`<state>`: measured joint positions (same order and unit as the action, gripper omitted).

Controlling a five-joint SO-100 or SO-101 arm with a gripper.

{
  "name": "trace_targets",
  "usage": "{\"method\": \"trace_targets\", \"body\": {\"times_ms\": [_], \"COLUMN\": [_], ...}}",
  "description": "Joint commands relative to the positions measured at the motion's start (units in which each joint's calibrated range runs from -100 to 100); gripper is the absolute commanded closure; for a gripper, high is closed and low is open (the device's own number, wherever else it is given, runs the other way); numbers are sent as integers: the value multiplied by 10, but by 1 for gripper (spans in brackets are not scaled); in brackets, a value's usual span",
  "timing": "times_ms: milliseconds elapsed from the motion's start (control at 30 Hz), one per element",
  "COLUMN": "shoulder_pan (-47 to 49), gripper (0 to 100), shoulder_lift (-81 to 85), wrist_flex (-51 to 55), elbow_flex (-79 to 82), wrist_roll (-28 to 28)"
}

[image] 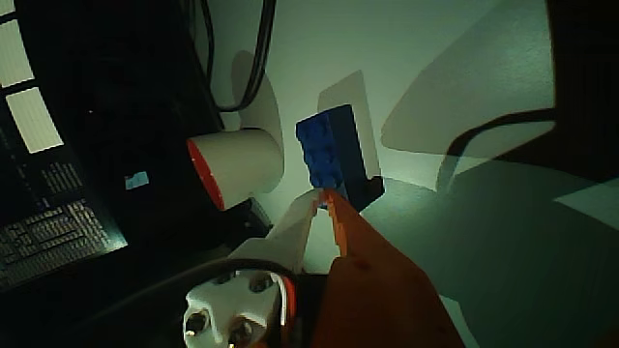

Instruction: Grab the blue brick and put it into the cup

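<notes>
**One brick, one cup, one arm leaning in**

One blue brick [329, 155] sits on the pale table [464, 58] near the middle of the wrist view, its studded face turned toward the camera and a dark shadow falling off its right side. At about nine o'clock from the brick, just beside it with a narrow strip of table between them, stands the cup [237, 166]: white-walled, with a red rim, pictured with its mouth pointing toward the left edge of the frame. Whether it is upright or on its side I cannot tell from this tilted camera.

The gripper [323, 197] comes up from six o'clock. Its orange finger [372, 280] rises from the lower right, its white finger [285, 237] from the lower left, and the two tips nearly meet right at the brick's lower edge. The jaws stand only a sliver apart and have hold of nothing; the tips look to be touching or all but touching the brick's near end, though the dim light keeps me from being sure.

Toward twelve o'clock, dark cables [247, 58] loop down over the table. Off at nine o'clock the scene goes nearly black, with a dark surface carrying pale printed markings [53, 227].
</notes>
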<state>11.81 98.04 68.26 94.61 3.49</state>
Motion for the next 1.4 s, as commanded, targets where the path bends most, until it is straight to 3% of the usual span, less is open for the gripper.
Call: {"method": "trace_targets", "body": {"times_ms": [0, 333, 500, 633, 700, 800, 933, 1133, 1233, 1367], "shoulder_pan": [9, 35, 38, 39, 23, 19, -9, -19, -16, -19], "gripper": [100, 100, 100, 100, 100, 100, 100, 89, 75, 71], "shoulder_lift": [17, -34, -406, -666, -673, -666, -670, -715, -705, -718], "wrist_flex": [-15, -54, -100, 23, 23, 109, 118, 162, 166, 152], "elbow_flex": [-12, -19, -194, -475, -527, -604, -589, -571, -561, -560], "wrist_roll": [2, -11, -23, -60, -96, -147, -220, -240, -253, -269]}}
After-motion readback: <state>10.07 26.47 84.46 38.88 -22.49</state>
